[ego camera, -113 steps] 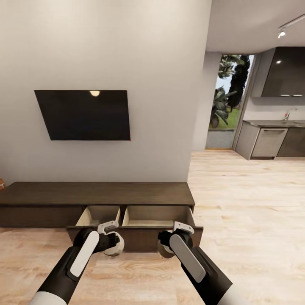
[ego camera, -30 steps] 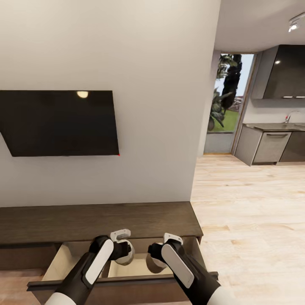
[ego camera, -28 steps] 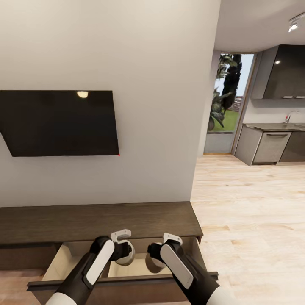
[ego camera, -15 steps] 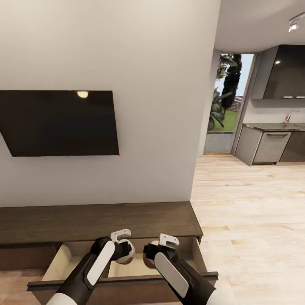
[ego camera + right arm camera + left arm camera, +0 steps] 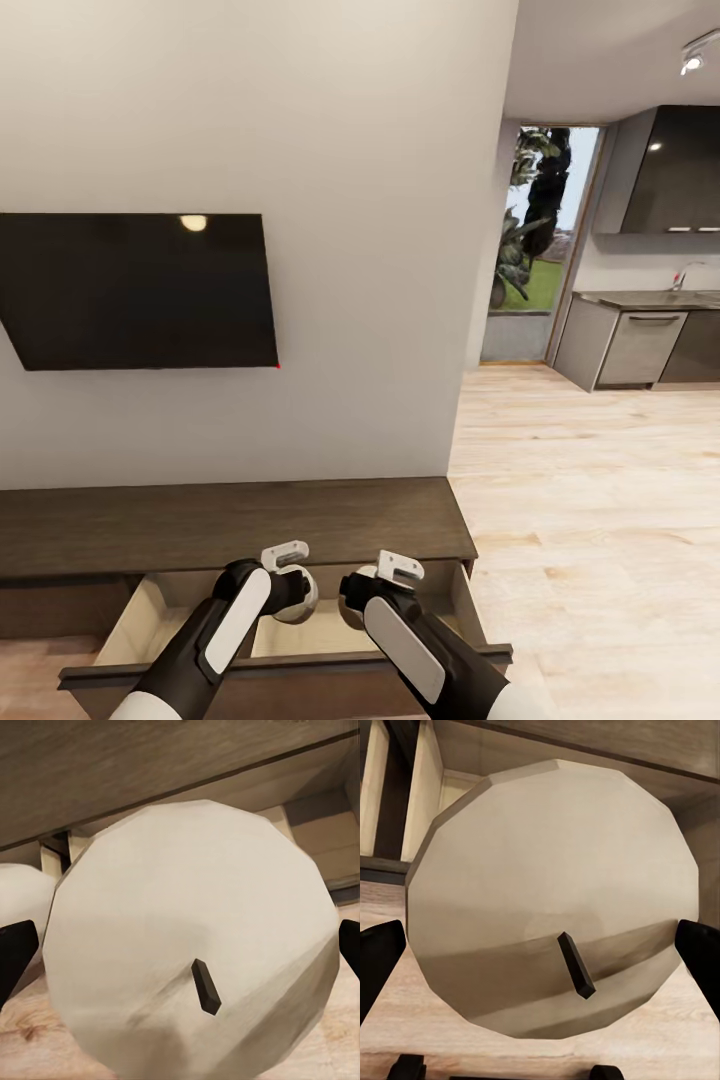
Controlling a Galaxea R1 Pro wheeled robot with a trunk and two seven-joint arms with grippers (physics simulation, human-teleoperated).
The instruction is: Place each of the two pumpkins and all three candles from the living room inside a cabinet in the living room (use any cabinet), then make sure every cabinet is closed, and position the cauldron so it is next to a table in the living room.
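Tan candles (image 5: 547, 907) (image 5: 187, 937), wick ends toward each pincer's camera, over the drawer.

Below me stands the cabinet (image 5: 240, 520), long, low and dark brown, backed against the wall on the pale wood floor (image 5: 590, 480). Its top is bare. One wide drawer, split in two, is pulled out toward me, pale tan inside, and what I can see of its bottom is bare.

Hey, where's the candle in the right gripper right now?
In the head view the candle sits in the right gripper, over the open drawer of the cabinet, beside the left gripper's candle.
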